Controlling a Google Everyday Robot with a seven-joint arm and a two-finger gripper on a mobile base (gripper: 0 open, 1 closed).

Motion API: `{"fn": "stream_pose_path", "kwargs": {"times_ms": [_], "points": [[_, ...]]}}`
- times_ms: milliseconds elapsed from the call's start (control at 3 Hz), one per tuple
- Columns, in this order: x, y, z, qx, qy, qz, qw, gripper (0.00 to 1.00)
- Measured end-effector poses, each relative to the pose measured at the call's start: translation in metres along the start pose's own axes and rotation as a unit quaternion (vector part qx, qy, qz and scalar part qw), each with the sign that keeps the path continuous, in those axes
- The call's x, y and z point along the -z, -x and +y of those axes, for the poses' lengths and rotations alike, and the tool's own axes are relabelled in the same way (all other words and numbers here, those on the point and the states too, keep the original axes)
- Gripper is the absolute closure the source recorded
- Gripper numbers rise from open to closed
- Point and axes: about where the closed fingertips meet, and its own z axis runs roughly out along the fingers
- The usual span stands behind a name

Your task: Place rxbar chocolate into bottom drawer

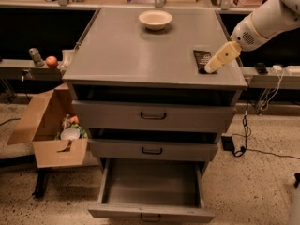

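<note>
At the left of the frame an open brown cardboard box (44,135) sat on a black base above the speckled floor with mixed small items inside. Above it, on a grey ledge, was a small round red fruit (51,61). The middle of the frame was filled by a matte grey metal cabinet (136,55) with a flat, smooth top and three wide drawers. A shallow round cream bowl (155,18) stood near the far edge of the top. At the bottom centre, the bottom drawer (150,211), a wide shallow grey tray with a small dark handle on its front, was pulled well out, its inside bare. The two drawers above it stood only slightly out.

Right of centre, the rxbar chocolate (201,58), a small flat rectangular bar in a dark wrapper with faint pale print, lay on the cabinet top near the front right corner. The pale yellow, smooth, tapered gripper (210,68) slanted down from the glossy white arm (265,20) at upper right. Its tip overlapped the bar's right side. Whether it touched or held the bar could not be told, nor whether it was open or closed.
</note>
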Motion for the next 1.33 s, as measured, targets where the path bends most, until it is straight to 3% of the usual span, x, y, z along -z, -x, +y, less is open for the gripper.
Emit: {"fn": "stream_pose_path", "kwargs": {"times_ms": [667, 1333], "points": [[-0.058, 0.006, -0.023, -0.054, -0.002, -0.01, 0.9985, 0.0], [-0.086, 0.01, -0.031, -0.074, -0.017, -0.006, 0.9971, 0.0]]}}
